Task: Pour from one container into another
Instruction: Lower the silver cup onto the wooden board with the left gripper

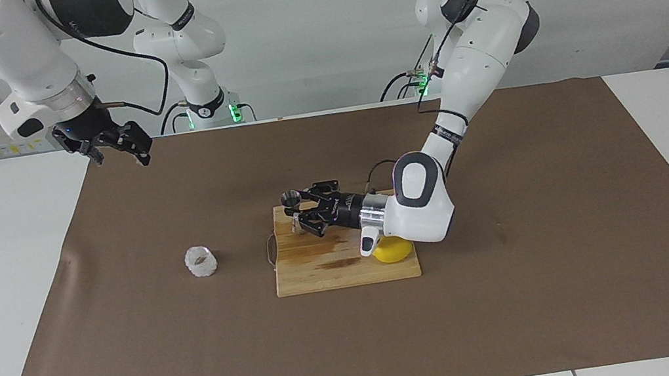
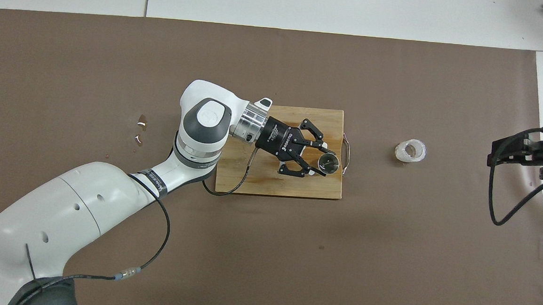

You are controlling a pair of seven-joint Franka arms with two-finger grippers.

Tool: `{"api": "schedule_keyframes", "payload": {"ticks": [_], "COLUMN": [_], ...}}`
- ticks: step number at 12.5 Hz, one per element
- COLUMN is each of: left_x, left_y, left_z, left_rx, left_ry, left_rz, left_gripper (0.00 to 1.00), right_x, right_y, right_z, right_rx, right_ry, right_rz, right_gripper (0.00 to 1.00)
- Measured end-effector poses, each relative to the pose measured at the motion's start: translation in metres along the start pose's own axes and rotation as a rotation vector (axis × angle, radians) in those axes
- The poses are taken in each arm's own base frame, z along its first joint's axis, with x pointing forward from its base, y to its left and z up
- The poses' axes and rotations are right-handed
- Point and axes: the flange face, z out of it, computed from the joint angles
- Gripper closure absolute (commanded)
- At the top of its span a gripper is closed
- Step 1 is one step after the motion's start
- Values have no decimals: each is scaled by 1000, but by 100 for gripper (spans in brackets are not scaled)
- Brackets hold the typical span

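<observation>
Steel jigger (image 1: 293,211), shiny and hourglass-shaped with two cones joined at a narrow waist, sits clamped at that waist in my left gripper (image 1: 299,220), upright with its round mouth facing up. I hold it over the wooden cutting board (image 1: 321,273), at the middle of the board's edge toward the right arm's end of the tabletop and near the thin metal handle (image 2: 346,153) at that edge. From above, the jigger's open top shows as a dark, glossy circle just past my fingertips (image 2: 318,172). The board is a pale, flat rectangle with visible grain and a darker wet-looking streak across it. A smooth yellow lemon (image 1: 393,251) lies on the board beneath my left wrist. The glass cup (image 1: 200,261), small, squat and clear with a knobbly whitish wall, stands upright on the matte brown paper sheet (image 1: 522,292), well apart from the board toward the right arm's end. My right gripper (image 1: 116,144) hangs in the air with its fingers apart, holding nothing, over the paper's side edge at the right arm's end; that arm waits. A few small shiny droplets (image 2: 141,126) lie on the paper toward the left arm's end.
</observation>
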Motion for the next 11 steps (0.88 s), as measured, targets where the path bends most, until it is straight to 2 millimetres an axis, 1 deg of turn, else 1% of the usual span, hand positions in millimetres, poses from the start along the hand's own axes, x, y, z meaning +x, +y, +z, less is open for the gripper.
{"api": "schedule_keyframes", "payload": {"ticks": [6, 10, 11], "left_x": [5, 6, 6], "left_y": [6, 6, 6], "left_z": [-7, -7, -7], "left_rx": [-55, -59, -60], "left_ry": [51, 54, 55], "left_rz": [-16, -17, -17], "left_gripper": [100, 100, 89], "right_x": [0, 0, 0], "right_y": [0, 0, 0], "right_z": [0, 0, 0], "right_rx": [0, 0, 0], "right_ry": [0, 0, 0], "right_rz": [0, 0, 0], "right_gripper": [0, 0, 0]}}
